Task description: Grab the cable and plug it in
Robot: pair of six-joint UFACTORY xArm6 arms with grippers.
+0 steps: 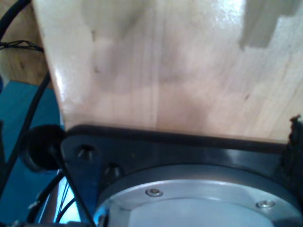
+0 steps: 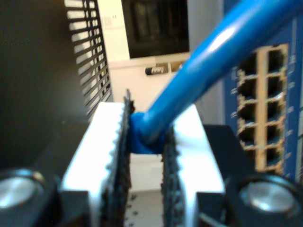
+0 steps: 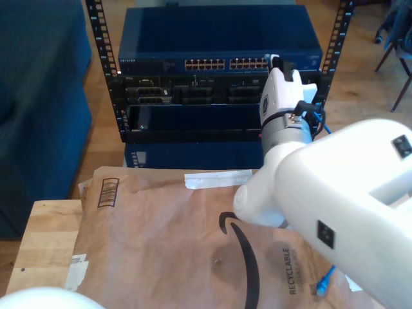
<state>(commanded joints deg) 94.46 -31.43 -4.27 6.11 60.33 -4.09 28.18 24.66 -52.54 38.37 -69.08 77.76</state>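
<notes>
Holding: our second gripper (image 2: 146, 142) is clamped on the thin bright blue ethernet cable (image 2: 208, 66) at its booted plug, close in front of the blue network switch (image 3: 219, 38) in the black rack (image 3: 122, 96).
First gripper: its state we cannot tell; pale wooden tabletop (image 1: 165, 71) below.
Risk: plug seems angled, perhaps missing a port (image 2: 273, 61) or slipping.
Containers: rack holds switch; ports near the plug look empty.

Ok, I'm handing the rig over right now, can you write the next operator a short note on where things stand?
My second pincer is shut on the blue cable near its plug end, held up at the switch beside its port rows.
My first pincer: the first wrist view shows a wooden surface; state unclear.
The cable's other end lies on the brown paper.
Done: grab. Left: plug in.
</notes>
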